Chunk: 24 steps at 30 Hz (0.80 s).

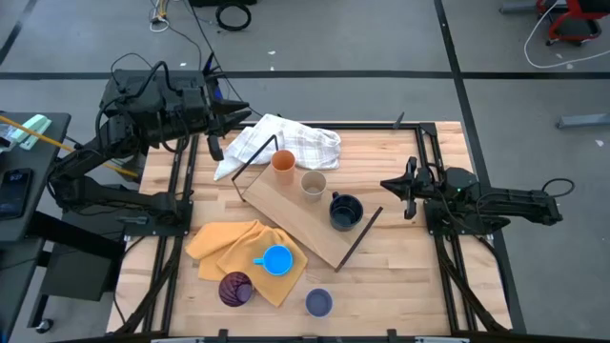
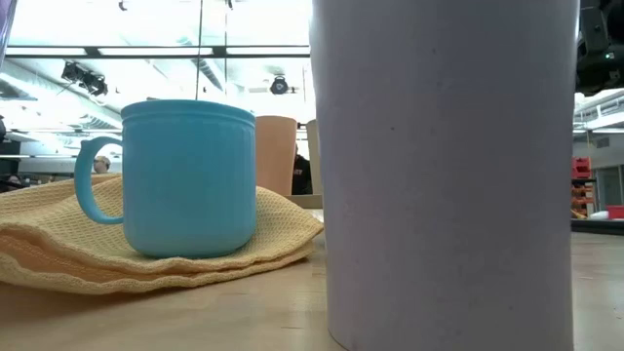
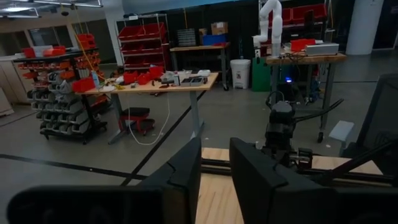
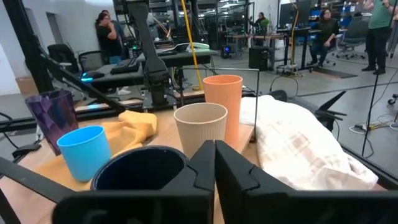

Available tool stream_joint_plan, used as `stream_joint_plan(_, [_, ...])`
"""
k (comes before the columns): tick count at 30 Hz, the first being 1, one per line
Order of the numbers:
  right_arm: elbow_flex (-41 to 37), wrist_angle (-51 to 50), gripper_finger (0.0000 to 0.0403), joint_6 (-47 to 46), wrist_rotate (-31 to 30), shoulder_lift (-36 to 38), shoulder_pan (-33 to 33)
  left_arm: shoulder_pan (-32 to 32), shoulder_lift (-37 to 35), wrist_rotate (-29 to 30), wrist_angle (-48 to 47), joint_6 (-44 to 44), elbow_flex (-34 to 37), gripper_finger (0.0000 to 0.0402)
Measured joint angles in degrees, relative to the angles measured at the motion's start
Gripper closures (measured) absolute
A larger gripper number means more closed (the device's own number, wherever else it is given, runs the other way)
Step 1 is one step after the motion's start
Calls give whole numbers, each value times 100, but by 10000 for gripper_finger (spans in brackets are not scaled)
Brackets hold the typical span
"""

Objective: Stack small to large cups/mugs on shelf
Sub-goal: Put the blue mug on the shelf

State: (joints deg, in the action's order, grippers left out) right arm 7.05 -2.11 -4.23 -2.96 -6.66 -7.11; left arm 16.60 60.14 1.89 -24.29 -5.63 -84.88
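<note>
The shelf (image 1: 303, 221), a light-wood board on a black wire frame, lies aslant at mid-table. An orange cup (image 1: 283, 160), a tan cup (image 1: 314, 183) and a dark navy mug (image 1: 345, 211) stand upright in a row along its far-right edge. A bright blue mug (image 1: 276, 259) stands on a yellow cloth (image 1: 229, 246). A dark purple cup (image 1: 235, 289) and a lavender cup (image 1: 318, 302) stand near the front edge. My left gripper (image 1: 240, 112) hangs raised past the far left corner, slightly open and empty. My right gripper (image 1: 386, 184) is shut, right of the navy mug, pointing at the row.
A white checked cloth (image 1: 286, 143) lies bunched at the far edge behind the orange cup. Black frame rails (image 1: 181, 191) run along both table sides. In the low view the lavender cup (image 2: 448, 175) fills the foreground beside the blue mug (image 2: 185, 180).
</note>
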Motion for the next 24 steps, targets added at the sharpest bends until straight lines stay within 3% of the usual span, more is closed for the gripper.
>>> stream_joint_plan(3, [0,-2,397,20,0,0,0,0,0,0,0,0,0,312])
stream_joint_plan(12, [0,-1,359,-26,2,0,0,0,0,-24,2,102,0,317])
stream_joint_plan(14, [0,-2,357,-26,2,0,0,-2,35,-350,74,347,-2,321])
stream_joint_plan(16, [0,-2,356,-26,2,0,0,-69,126,-1067,293,566,-9,325])
stream_joint_plan(19, [0,0,357,-26,2,0,0,-513,437,-1807,461,796,-20,333])
stream_joint_plan(24, [0,0,359,-27,2,0,0,-1427,1191,-1692,-120,797,0,346])
